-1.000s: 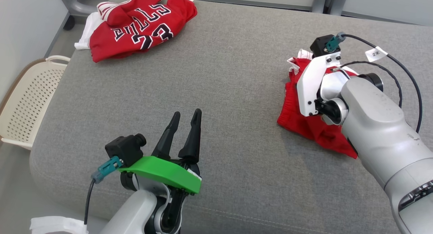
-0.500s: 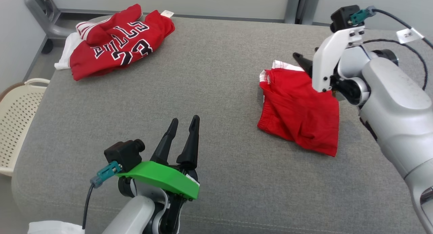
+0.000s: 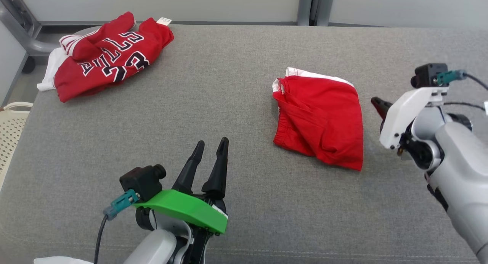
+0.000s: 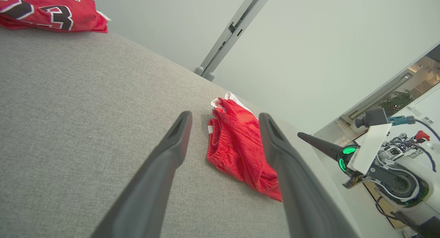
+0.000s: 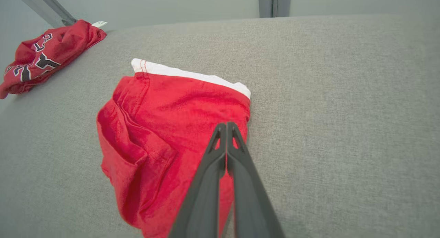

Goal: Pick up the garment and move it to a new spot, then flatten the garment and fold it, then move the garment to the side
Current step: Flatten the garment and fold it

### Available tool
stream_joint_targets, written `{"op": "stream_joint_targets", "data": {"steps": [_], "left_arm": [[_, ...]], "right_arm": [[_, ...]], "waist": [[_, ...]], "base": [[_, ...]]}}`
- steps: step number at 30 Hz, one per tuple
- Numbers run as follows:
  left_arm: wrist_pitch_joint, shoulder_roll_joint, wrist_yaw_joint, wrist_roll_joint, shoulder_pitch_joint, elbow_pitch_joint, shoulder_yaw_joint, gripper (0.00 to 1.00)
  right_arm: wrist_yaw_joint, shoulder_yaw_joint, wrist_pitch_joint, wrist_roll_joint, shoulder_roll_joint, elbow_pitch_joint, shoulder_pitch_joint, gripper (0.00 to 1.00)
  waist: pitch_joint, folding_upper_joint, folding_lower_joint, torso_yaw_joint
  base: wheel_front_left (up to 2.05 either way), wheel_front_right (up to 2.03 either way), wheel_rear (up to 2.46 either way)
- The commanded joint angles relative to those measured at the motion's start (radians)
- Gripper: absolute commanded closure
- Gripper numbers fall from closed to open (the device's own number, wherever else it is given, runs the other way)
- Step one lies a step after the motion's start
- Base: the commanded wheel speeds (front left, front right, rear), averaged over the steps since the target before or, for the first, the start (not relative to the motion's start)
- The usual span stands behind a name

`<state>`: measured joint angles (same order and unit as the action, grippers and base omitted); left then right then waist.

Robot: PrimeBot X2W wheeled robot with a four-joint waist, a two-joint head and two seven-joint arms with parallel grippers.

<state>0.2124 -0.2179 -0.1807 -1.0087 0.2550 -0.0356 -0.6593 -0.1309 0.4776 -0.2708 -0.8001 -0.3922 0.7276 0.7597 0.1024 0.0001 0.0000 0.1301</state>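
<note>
Red shorts [image 3: 318,123] with white trim lie loosely folded on the grey padded surface [image 3: 228,103]. They sit ahead and to the right of the left gripper [image 3: 212,142], and just left of the right gripper [image 3: 376,103], not touching it. The right gripper's jaws are pressed together with nothing between them (tips aimed at the shorts' near edge). The left gripper's jaws stand apart and empty over bare grey fabric. A red numbered jersey [image 3: 106,61] lies bunched far ahead-left of the left jaws, well apart from the shorts.
</note>
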Motion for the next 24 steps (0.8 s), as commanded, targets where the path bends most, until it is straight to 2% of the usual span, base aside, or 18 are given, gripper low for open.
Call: {"op": "stream_joint_targets", "data": {"steps": [1,9,24], "left_arm": [[-0.002,-0.007,-0.005,-0.004,-0.009,0.006,-0.001,0.00],[-0.004,-0.008,-0.010,0.002,0.014,0.018,0.004,0.00],[0.003,-0.008,-0.011,0.001,0.029,0.016,0.014,0.00]], "right_arm": [[0.000,0.005,0.018,-0.011,0.010,-0.014,-0.039,1.00],[0.000,0.026,0.121,-0.027,0.057,0.004,-0.136,1.00],[0.000,0.174,0.179,-0.045,0.103,0.010,-0.068,1.00]], "waist": [[0.016,-0.0001,0.0000,0.001],[0.069,-0.0001,0.0000,0.030],[0.095,-0.0001,0.0000,0.083]], "base": [[0.00,0.00,0.00],[0.00,0.00,0.00],[0.00,0.00,0.00]]}}
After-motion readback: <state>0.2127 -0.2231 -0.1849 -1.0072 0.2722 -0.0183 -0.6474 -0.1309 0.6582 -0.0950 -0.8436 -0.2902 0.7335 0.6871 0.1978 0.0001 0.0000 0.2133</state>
